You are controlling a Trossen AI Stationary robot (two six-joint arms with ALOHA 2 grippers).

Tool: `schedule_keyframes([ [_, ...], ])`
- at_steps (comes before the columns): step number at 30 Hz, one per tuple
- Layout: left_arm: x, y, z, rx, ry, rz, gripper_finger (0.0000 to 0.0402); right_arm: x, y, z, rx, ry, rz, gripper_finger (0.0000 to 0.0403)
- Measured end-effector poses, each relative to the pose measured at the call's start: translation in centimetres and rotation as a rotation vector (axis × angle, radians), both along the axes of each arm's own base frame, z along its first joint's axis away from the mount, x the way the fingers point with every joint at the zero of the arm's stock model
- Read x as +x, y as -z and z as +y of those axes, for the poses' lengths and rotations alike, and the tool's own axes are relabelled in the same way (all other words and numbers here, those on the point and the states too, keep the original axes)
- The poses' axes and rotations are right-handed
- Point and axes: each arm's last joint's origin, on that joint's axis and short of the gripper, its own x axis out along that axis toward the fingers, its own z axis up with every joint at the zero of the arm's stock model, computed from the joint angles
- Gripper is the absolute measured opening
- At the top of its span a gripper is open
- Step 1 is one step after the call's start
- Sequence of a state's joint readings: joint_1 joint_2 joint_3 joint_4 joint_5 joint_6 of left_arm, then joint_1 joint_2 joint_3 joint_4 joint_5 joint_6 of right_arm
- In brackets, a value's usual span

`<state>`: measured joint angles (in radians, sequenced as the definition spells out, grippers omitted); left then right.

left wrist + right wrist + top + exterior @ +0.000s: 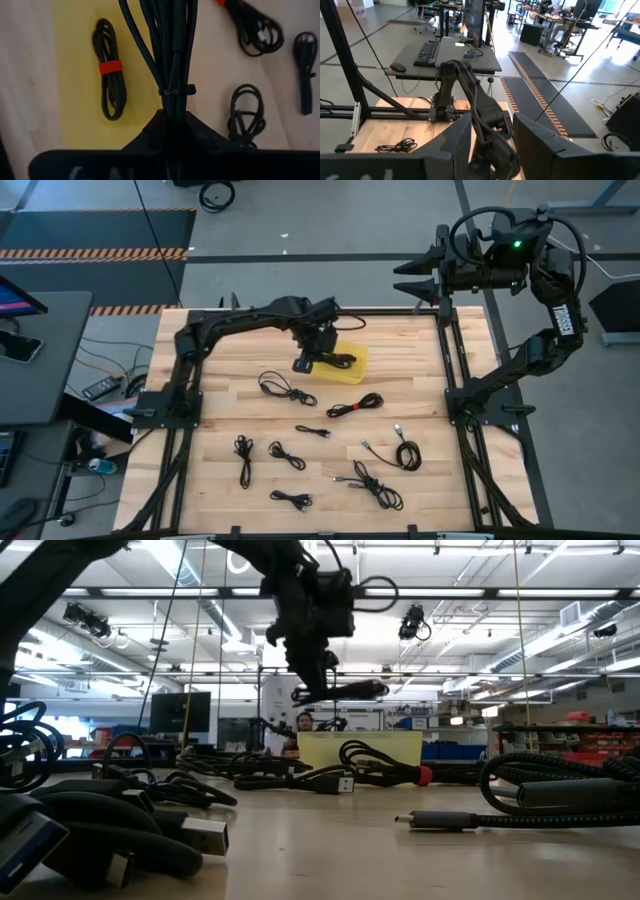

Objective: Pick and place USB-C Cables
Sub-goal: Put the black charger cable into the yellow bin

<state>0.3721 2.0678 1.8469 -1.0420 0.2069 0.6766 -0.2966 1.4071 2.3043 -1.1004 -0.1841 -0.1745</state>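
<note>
Hanging lengthwise from the closed left pincer, a bundled USB-C cable hovers over the yellow tray.

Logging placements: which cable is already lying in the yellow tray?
The red-banded cable lying flat on the yellow tray. The left hand holds another bundle above; the others lie on bare wood.

We logged two matte black six-joint arms. The right arm carried white vertical lettering on its link, a green indicator light near the wrist and looped black hoses. Both grippers had dark, wedge-shaped plastic fingers; the left arm looked plain black.
</note>
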Motion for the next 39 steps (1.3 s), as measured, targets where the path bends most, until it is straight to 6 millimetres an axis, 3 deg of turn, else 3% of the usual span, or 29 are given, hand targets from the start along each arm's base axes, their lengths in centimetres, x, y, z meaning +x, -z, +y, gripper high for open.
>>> schedule_keyframes([
  [5, 0.9, 1.3, 0.3, 0.021, 0.039, -0.018, 0.0038, 0.0, 0.0, 0.0, 0.0, 0.0, 0.0, 0.0152],
  [12, 2.3, 1.1, 0.6, 0.084, 0.074, -0.146, 0.0038, 0.0, -0.1, 0.0, -0.002, 0.0, -0.007, 0.0152],
  [20, 2.0, 1.5, 1.6, -0.025, 0.023, -0.161, 0.0038, 0.0, -0.1, 0.0, -0.002, 0.0, -0.007, 0.0152],
  [28, 1.7, 4.2, 2.2, -0.077, -0.021, -0.033, 0.0038, 0.0, -0.1, 0.0, 0.023, 0.004, -0.01, 0.0152],
  [39, 2.5, 7.2, 2.4, -0.097, -0.034, 0.012, 0.0038, 0.1, -0.1, 0.3, 0.024, -0.015, -0.01, 0.0152],
])
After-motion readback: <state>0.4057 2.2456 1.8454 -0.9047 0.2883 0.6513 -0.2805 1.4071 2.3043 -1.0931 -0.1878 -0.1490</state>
